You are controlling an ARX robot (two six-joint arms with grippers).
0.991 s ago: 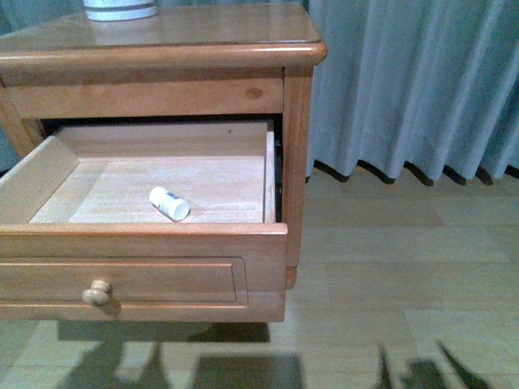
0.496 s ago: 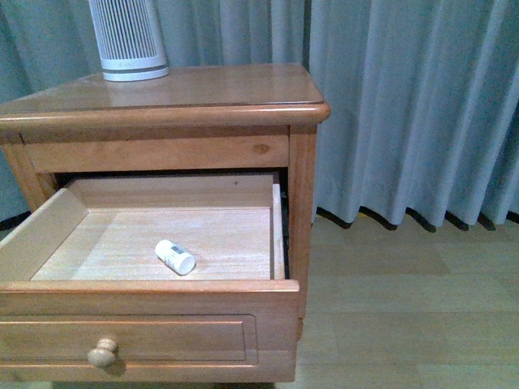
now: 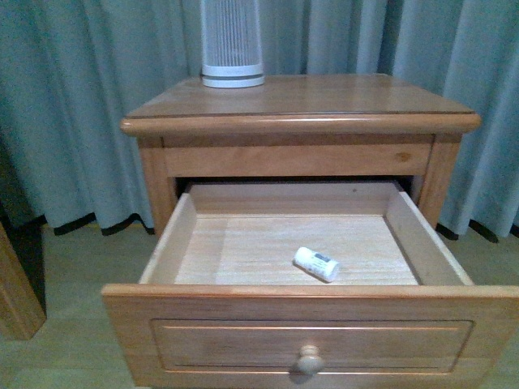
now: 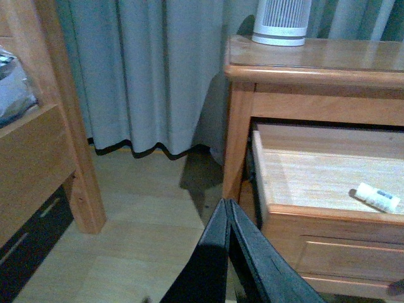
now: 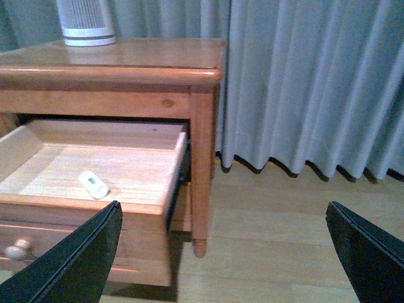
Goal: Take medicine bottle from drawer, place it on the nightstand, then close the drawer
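Note:
The small white medicine bottle lies on its side on the pale floor of the drawer, which stands pulled fully out of the nightstand. The bottle also shows in the left wrist view, and again in the right wrist view as the bottle. The drawer's round knob is at its front. My left gripper is shut, empty, low beside the drawer's left front corner. My right gripper is open, empty, off the nightstand's right side above the floor. Neither arm appears in the front view.
A tall white ribbed cylinder appliance stands at the back of the nightstand top. Grey-blue curtains hang behind. A wooden frame with a shelf stands to the left, and pale wood flooring lies to the right.
The front view has swung left and lifted, so the nightstand and drawer have shifted from the left to the centre. The bottle lies in the same spot in the drawer.

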